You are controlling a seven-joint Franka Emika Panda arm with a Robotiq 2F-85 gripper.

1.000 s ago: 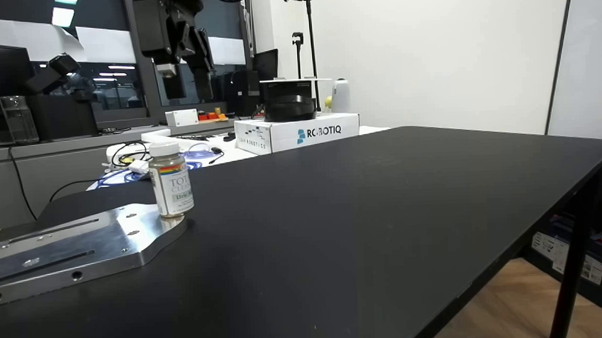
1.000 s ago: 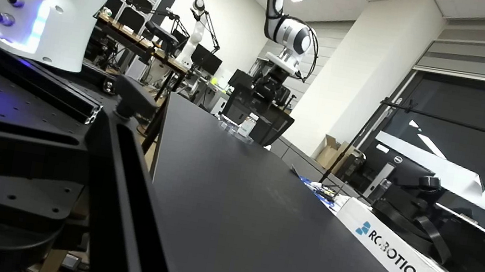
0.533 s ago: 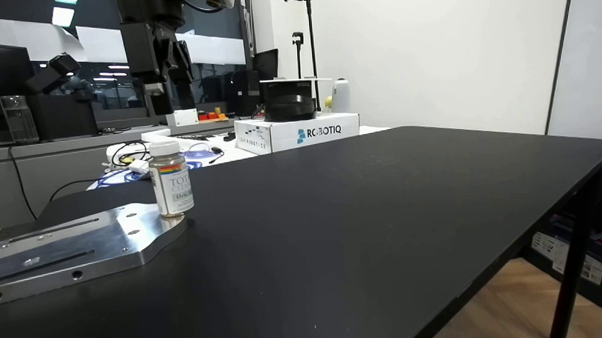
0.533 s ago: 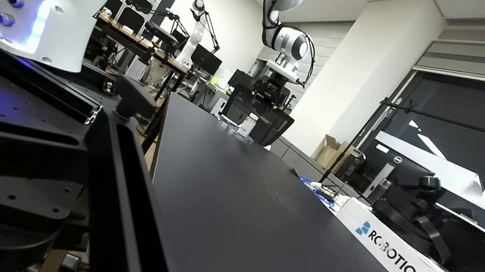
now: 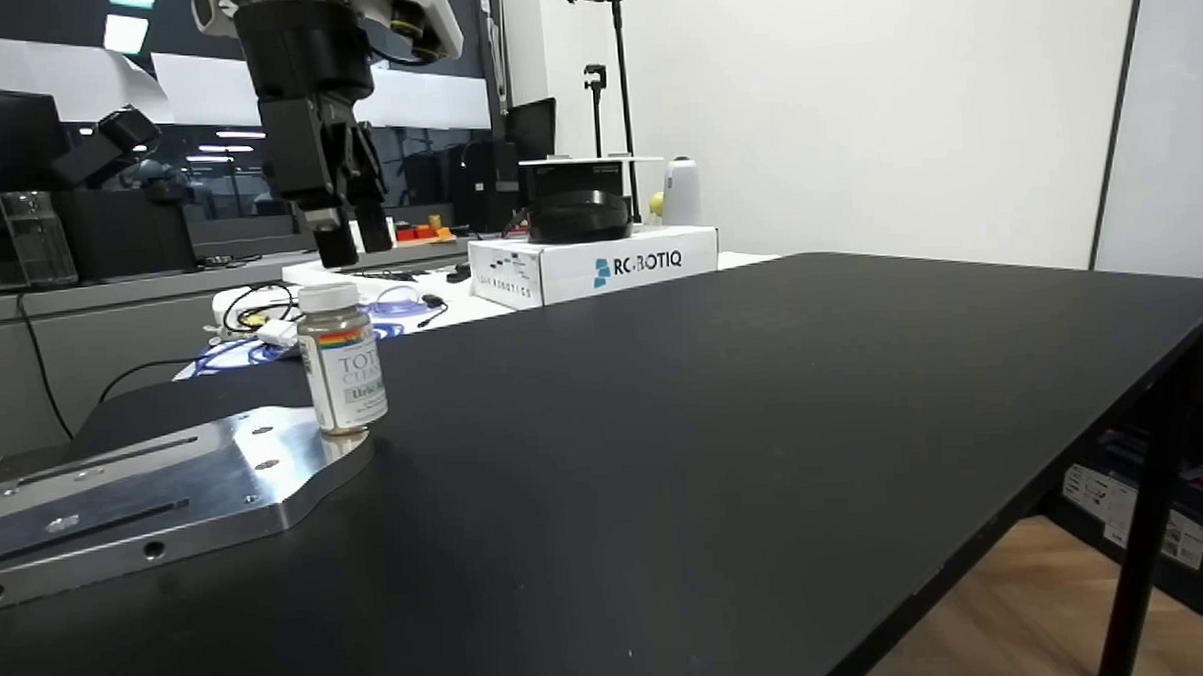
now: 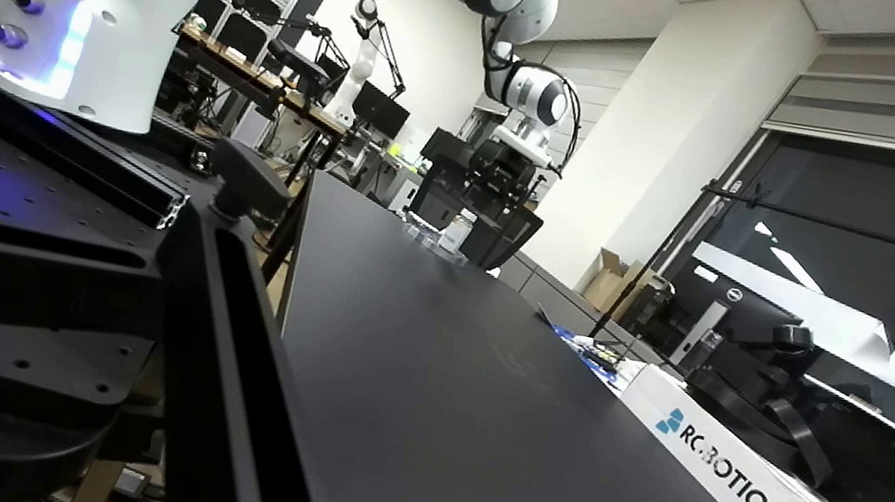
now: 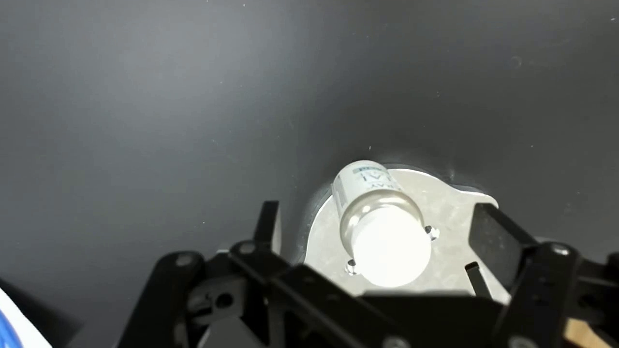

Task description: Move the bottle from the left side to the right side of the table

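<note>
The black Robotiq gripper [image 5: 356,238] hangs in the air, pointing down, a bit higher than the white-capped bottle [image 5: 346,372]. Its 2 fingers [image 7: 498,241] are spread wide, with a big gap from tip to tip. In the wrist view, the bottle shows inside that gap, its round white cap [image 7: 391,246] toward the camera. In an exterior view, there is air between the fingertips [image 5: 336,249] and the cap, but it is hard to tell if the gripper is straight over it.

The bottle stands upright on the rounded end of a flat silver metal plate [image 5: 216,472]. It has a see-through body and a pale label [image 5: 351,372] with rainbow stripes. The plate lies on the black table [image 5: 715,424], near the left end in that view.

Past the far edge are blue cables [image 5: 227,361] and a white cardboard ROBOTIQ box [image 5: 629,267] with black things [image 5: 579,217] on top. A tall black pole [image 5: 624,107] rises behind the box. In an exterior view, a white robot base [image 6: 117,10] glows with a blue light [image 6: 71,48], and another white robot arm [image 6: 364,54] stands far back.
</note>
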